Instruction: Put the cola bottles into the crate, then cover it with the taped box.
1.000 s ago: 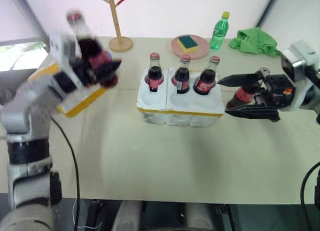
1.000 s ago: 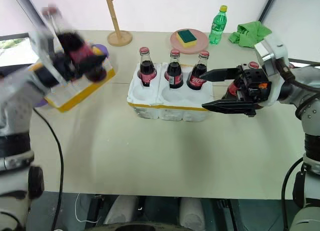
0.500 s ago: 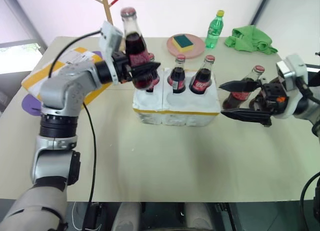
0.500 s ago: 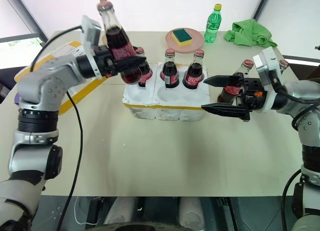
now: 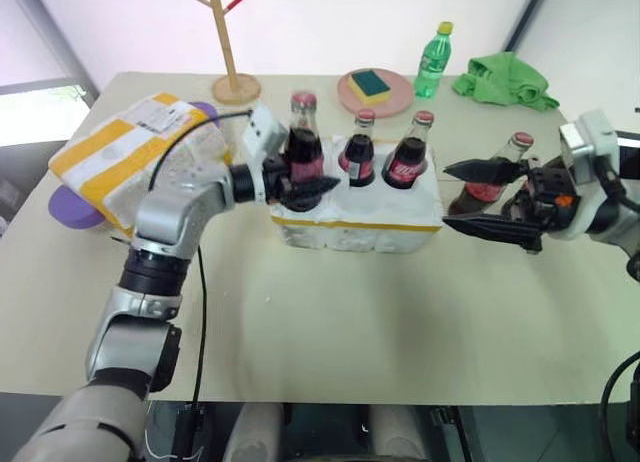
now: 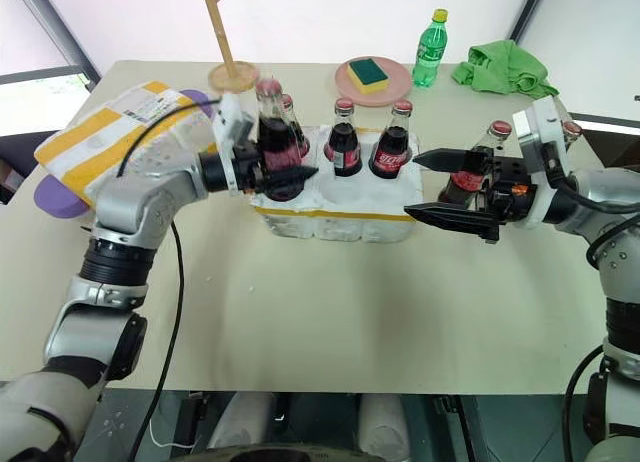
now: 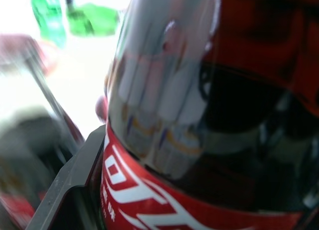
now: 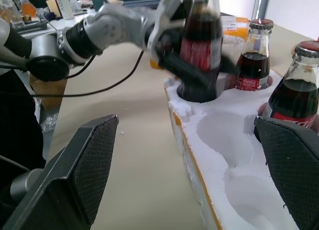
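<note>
The left pincer (image 5: 300, 187) pinched a smooth glass cola bottle (image 5: 303, 147) over the white foam crate (image 5: 360, 227). The right pincer (image 5: 480, 200) stood spread wide at the crate's 3 o'clock side.

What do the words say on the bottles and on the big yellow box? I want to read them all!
Held cola bottle, red label: big white letters, cut off, not readable as a word.
Cola bottles in the crate: white script on red labels, too small to read.
Taped box, white label: print too small to read.
Green bottle: label too blurred to read.
</note>
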